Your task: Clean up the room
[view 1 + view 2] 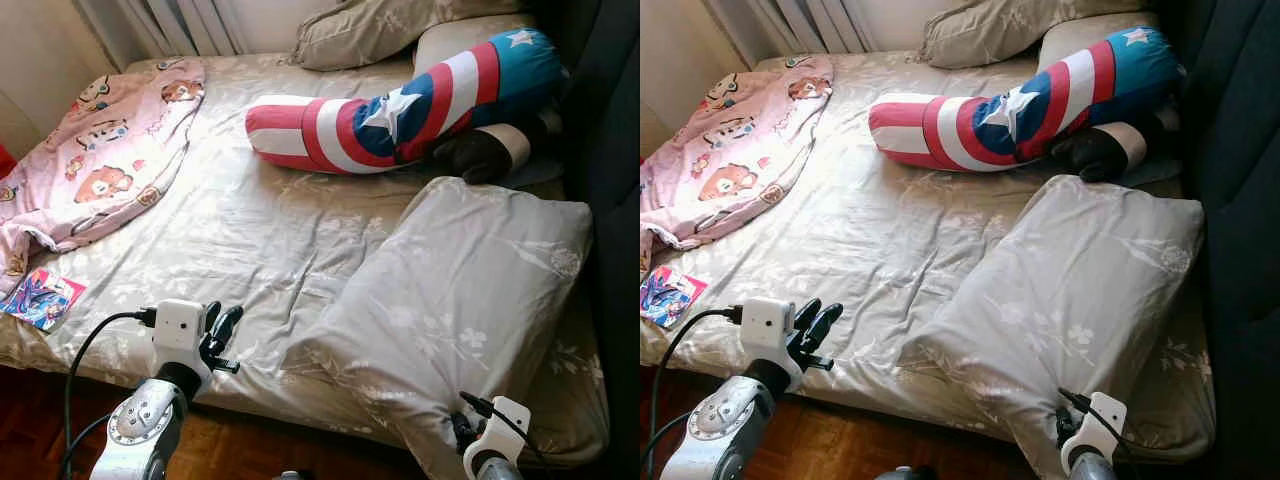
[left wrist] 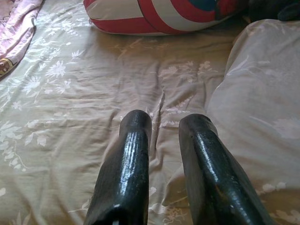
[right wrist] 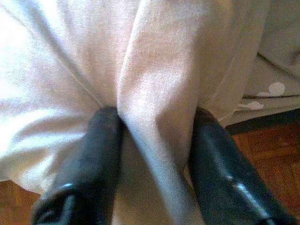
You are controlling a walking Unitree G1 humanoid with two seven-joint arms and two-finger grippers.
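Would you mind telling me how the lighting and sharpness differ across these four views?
Left eye view: sharp, daylight falls from the curtained side at the back left, and the far right side is in deep shadow. Left wrist view: evenly lit, with glossy highlights on the left gripper's fingers. Right wrist view: soft, the pillow fabric washed out to near white at one side around the right gripper.

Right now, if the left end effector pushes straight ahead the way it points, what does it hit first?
Probably the bed sheet just beyond the left end effector. Farther along lies the striped bolster; the grey pillow sits beside that line. Depth is uncertain.
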